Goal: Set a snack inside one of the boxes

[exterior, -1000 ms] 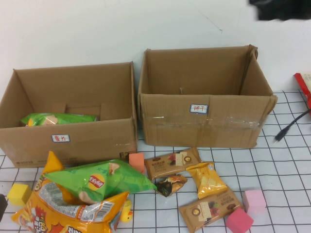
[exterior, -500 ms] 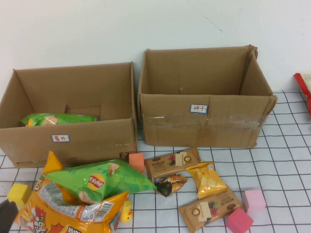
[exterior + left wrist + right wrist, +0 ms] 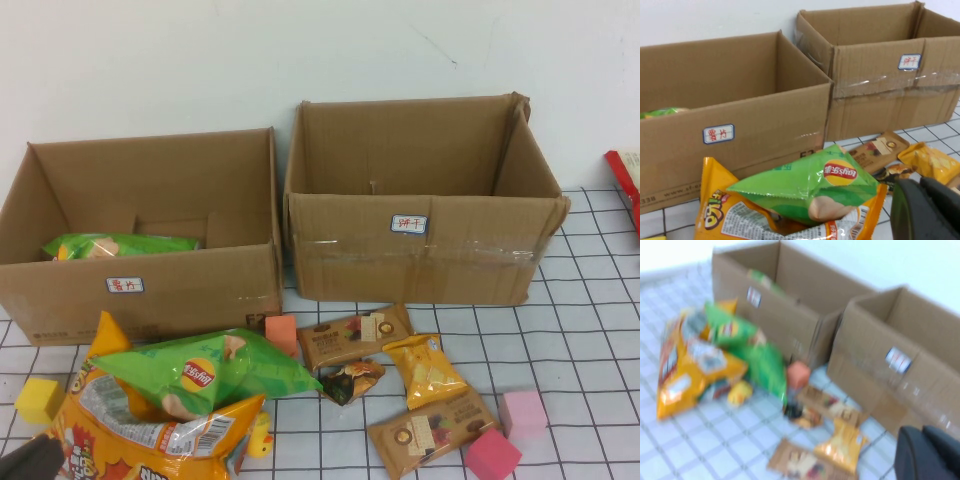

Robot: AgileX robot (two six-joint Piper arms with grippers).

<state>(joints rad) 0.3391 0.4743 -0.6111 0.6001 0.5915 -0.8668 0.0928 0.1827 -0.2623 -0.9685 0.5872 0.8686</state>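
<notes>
Two open cardboard boxes stand at the back: the left box [image 3: 140, 285] holds a green bag [image 3: 115, 244], and nothing shows in the right box [image 3: 420, 250]. In front lie a green Lay's bag [image 3: 205, 375] on an orange chips bag [image 3: 130, 440], two brown cookie packs [image 3: 355, 335] [image 3: 430, 428], a yellow pack [image 3: 425, 370] and a small dark pack [image 3: 350, 380]. My left gripper [image 3: 30, 462] is at the near left corner beside the orange bag; in the left wrist view it [image 3: 921, 184] is shut and empty. My right gripper [image 3: 921, 432] is shut and empty, out of the high view.
Foam cubes lie among the snacks: yellow [image 3: 40, 400], orange [image 3: 282, 333], pink [image 3: 524, 412] and magenta [image 3: 492, 455]. A small yellow duck [image 3: 262, 437] sits by the orange bag. A red item [image 3: 625, 180] lies at the right edge.
My left gripper has crept in further along the near left corner. The dark arm part at the top right and the black cable at the right have left the high view.
</notes>
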